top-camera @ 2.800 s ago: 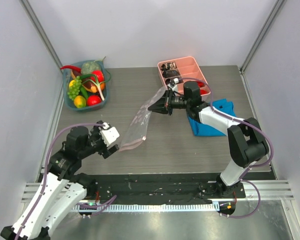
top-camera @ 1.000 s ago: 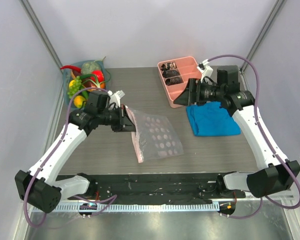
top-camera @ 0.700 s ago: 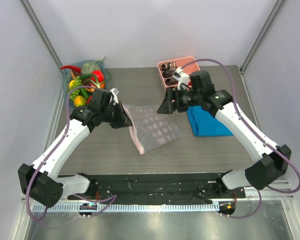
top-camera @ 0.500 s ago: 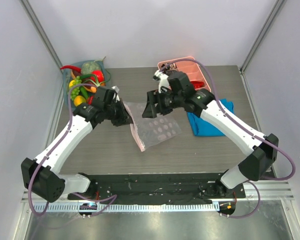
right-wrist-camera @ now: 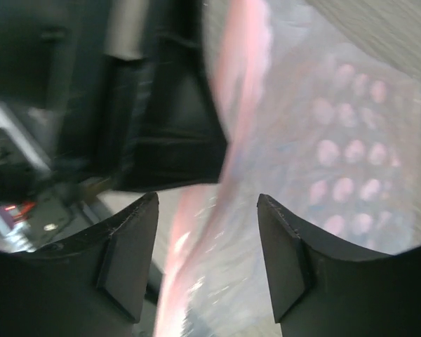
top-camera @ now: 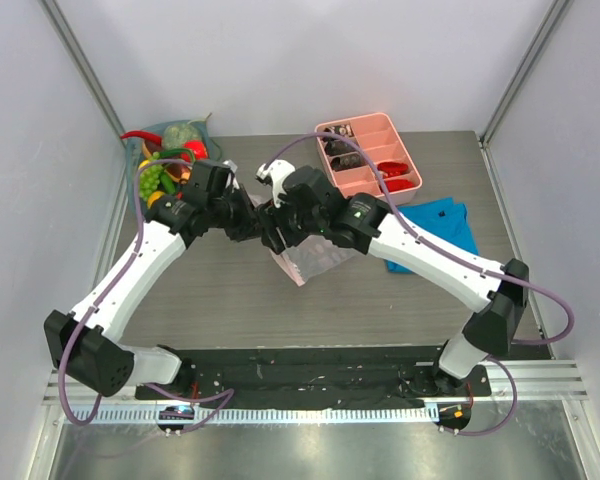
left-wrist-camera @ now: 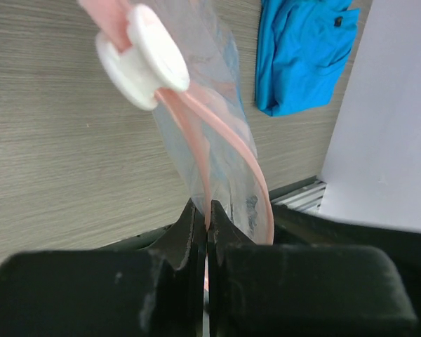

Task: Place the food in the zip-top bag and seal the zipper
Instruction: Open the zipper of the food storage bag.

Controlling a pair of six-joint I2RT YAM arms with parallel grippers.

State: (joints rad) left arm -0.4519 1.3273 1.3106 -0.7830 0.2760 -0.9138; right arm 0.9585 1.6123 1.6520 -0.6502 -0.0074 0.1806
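The zip-top bag (top-camera: 317, 258), clear with pale pink dots, hangs over the middle of the table. My left gripper (top-camera: 246, 221) is shut on its pink zipper (left-wrist-camera: 196, 133) strip, which is pinched between the jaws (left-wrist-camera: 208, 215). The white slider tab (left-wrist-camera: 142, 57) sits further along the strip. My right gripper (top-camera: 274, 232) is right beside the left one at the bag's mouth. It stands open (right-wrist-camera: 208, 232), with the pink strip (right-wrist-camera: 233, 133) and clear film between its fingers but not touching them. The food (top-camera: 170, 165) lies heaped in a basket at the back left.
A blue basket (top-camera: 143, 205) holds the food by the left wall. The pink divided tray (top-camera: 372, 152) is at the back centre. A blue folded cloth (top-camera: 438, 232) lies right of the bag, and shows in the left wrist view too (left-wrist-camera: 305, 53).
The right arm has swung left from the pink tray to the bag's mouth, and its jaws have opened. The left gripper has carried the bag slightly right and up.
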